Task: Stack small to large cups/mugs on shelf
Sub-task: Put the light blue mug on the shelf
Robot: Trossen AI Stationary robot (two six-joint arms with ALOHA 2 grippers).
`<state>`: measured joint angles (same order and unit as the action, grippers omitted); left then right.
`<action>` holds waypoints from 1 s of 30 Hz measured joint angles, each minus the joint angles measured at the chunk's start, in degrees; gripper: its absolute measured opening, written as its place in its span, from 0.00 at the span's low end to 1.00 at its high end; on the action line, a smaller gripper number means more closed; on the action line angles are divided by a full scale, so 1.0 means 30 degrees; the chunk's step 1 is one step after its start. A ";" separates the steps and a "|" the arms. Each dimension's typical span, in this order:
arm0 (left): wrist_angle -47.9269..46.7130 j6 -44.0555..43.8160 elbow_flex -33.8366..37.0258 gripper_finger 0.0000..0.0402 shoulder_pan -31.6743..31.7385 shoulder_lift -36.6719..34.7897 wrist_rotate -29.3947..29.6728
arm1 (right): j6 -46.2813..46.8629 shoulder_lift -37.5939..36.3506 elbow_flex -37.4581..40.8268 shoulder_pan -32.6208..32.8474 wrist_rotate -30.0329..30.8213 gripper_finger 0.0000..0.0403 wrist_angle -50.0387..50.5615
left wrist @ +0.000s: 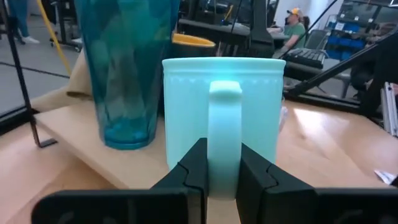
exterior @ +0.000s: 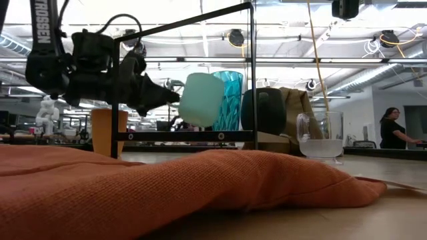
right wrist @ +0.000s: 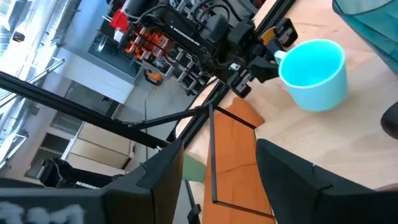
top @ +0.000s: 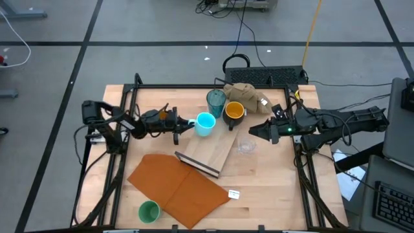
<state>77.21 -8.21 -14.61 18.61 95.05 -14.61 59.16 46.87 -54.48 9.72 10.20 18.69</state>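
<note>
left wrist view: left gripper (left wrist: 222, 171) clamped on handle of light blue ceramic mug (left wrist: 222, 102), raised beside tall teal tumbler (left wrist: 127, 68), likely for placing on pale wooden shelf board (top: 213, 150). right gripper (right wrist: 217, 165) parted, empty, waiting.

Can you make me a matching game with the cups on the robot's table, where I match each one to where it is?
Things:
1. light blue mug
2. green cup
3. teal tumbler
4. clear glass

Places:
A. alone near the table's front edge, beside the orange cloth
B. handle pinched in the left tool
C. on the table beside the wooden shelf, by the waiting right tool
D. upright on the shelf's far end, next to the yellow-lined mug

Pairs: 1-B, 2-A, 3-D, 4-C
</note>
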 joint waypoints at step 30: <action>-0.2112 -0.0854 -0.1144 0.12 0.0005 0.1631 0.0364 | 0.0025 -0.0231 0.0000 -0.0015 0.0020 0.48 -0.0144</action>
<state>70.87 -10.77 -18.04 18.63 99.94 -13.52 59.23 46.17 -54.48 9.67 10.26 18.26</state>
